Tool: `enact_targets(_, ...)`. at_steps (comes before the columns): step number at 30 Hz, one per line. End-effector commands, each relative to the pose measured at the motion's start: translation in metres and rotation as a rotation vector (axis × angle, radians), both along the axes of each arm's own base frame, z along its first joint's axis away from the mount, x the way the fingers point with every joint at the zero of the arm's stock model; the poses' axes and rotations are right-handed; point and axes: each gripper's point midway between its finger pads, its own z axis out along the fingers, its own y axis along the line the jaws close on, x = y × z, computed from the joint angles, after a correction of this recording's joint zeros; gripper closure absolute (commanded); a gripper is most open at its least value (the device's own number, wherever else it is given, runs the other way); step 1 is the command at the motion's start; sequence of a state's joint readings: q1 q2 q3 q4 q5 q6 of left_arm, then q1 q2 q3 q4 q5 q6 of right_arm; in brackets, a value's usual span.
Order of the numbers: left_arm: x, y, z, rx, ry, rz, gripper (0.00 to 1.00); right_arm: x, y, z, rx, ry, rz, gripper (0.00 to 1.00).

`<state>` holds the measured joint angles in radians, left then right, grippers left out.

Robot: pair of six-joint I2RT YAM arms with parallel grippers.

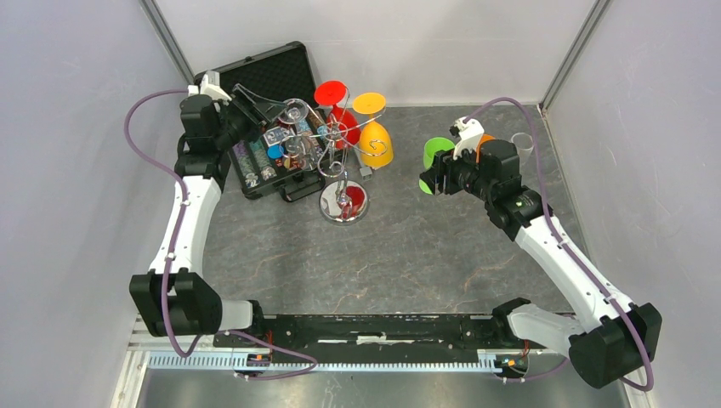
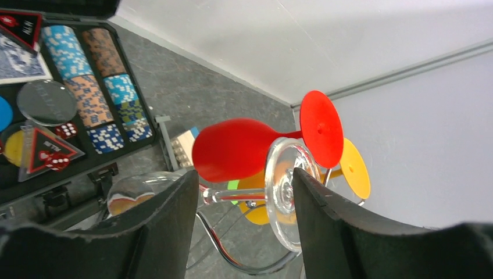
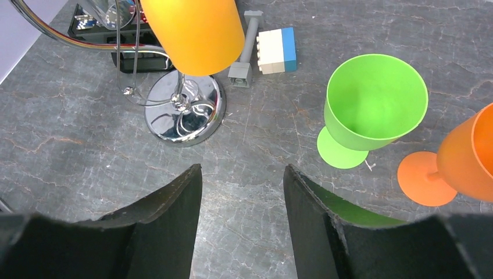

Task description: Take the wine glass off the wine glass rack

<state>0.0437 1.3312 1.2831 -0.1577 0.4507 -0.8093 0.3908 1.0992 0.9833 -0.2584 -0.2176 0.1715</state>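
Writing: the open black case of poker chips (image 2: 87, 99) carries red triangular tokens and a printed card. We cannot read their lettering (small and tilted).

The shiny silver wire rack (image 1: 336, 136) stands towards the far left of the grey stone-patterned tabletop (image 3: 87, 145), its round mirror base (image 3: 186, 113) just beside the case. Three glasses hang from its hooks by their feet:
- a red plastic wine glass (image 2: 232, 148)
- a yellow-orange plastic wine glass (image 1: 376, 144)
- a clear stemmed wine glass (image 2: 285, 192) (the one we are tracking), on the rack's left side

Edges and room: pale walls close in on the left, far and right sides, and the case fills the far-left corner. Bare tabletop lies between the mirror base and a lime-green plastic wine glass (image 3: 375, 104). That glass stands upright near an orange plastic wine glass (image 3: 471, 157), both well apart from the rack. A white-and-blue toy brick (image 3: 277, 49) lies near the base.

Left arm: it is stretched forward along the left wall, with the wrist turned inward to the rack. The left end effector (image 2: 245, 174) is spread, with the clear glass's stem and foot between its black fingers (image 2: 168, 226). The foot's rim sits just beside one finger (we cannot tell whether it touches).

Right arm: it reaches forward and is bent inward. The right end effector (image 3: 241, 171) is spread with nothing between its fingers, above bare tabletop near the green glass.
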Motion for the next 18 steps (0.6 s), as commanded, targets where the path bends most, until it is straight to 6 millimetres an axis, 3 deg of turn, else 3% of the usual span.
enact_targets(1, -0.0034, -0.0132, 0.0204, -0.075, -0.056, -0.076, 0.37, 0.0002, 0.0031, 0.0129, 0.033, -0.053, 0.012, 0.42)
enact_targets(10, -0.0057, -0.0158, 0.0169, -0.092, -0.047, -0.095, 0.58, 0.0026, 0.0047, 0.0104, 0.031, -0.047, 0.016, 0.42)
enact_targets(18, -0.0074, -0.014, 0.0198, -0.092, -0.049, -0.085, 0.65, 0.0016, 0.0042, 0.0061, 0.024, -0.041, 0.018, 0.42)
